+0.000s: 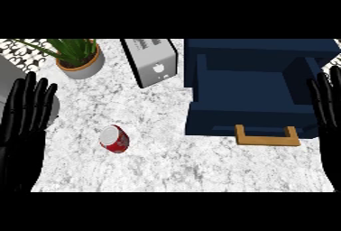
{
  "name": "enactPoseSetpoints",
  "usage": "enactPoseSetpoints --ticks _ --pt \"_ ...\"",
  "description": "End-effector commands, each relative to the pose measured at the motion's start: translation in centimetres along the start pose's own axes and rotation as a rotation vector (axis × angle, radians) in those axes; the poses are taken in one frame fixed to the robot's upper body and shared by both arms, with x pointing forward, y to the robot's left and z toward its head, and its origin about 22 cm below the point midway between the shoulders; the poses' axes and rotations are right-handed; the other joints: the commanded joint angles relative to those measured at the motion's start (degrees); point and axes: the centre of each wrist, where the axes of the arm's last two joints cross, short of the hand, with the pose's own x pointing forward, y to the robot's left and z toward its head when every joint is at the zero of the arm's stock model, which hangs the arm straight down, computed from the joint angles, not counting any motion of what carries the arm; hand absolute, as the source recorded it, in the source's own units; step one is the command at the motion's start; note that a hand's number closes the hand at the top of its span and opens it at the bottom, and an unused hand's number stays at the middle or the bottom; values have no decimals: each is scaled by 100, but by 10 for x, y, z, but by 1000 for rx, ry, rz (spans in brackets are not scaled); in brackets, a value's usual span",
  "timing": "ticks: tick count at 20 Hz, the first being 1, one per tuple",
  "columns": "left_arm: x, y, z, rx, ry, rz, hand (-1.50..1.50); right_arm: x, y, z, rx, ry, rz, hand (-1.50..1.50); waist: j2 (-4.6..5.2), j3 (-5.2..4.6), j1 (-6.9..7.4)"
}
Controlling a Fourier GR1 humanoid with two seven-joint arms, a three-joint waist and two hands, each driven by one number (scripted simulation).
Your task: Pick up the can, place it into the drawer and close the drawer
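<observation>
- At the far left edge of the frame we see the left hand, black, its fingers straight and slightly spread, pointing toward the top of the frame; it holds nothing and touches no object.
- In the upper left a potted plant stands on the counter, green leaves fanning out of a grey pot with a brown rim.
- Below it, left of the frame's center, the can lies on the white marbled counter, red with a pale silver end tipped toward us; it sits well apart from both hands and from the drawer.
- At the upper center we see a toaster, a silver-grey box set at a slant, just beside the blue cabinet.
- Across the upper right, the dark blue drawer stands pulled open, its hollow inside showing, and its front edge carries a wooden handle that juts toward the lower part of the frame.
- At the far right edge we see the right hand, black, fingers straight and a little apart, pointing up; it overlaps the drawer's right side in the frame and grips nothing.
</observation>
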Motion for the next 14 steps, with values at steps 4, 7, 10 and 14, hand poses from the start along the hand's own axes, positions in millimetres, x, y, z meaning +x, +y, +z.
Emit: enactPoseSetpoints --ticks 4,7,10,14 --pt "-3 3 -15 -378 -64 226 -150 -7 15 2 54 -1 -52 -150 75 91 -193" --pt "-23 15 6 -529 222 140 -150 -27 -5 23 -136 261 -18 -150 112 100 -308" --pt "-17 47 5 -593 245 134 -150 -23 -11 33 -181 319 14 -150 46 96 -178" --pt "-6 80 11 -628 276 181 -150 -8 -39 45 -190 304 22 -150 34 103 -147"
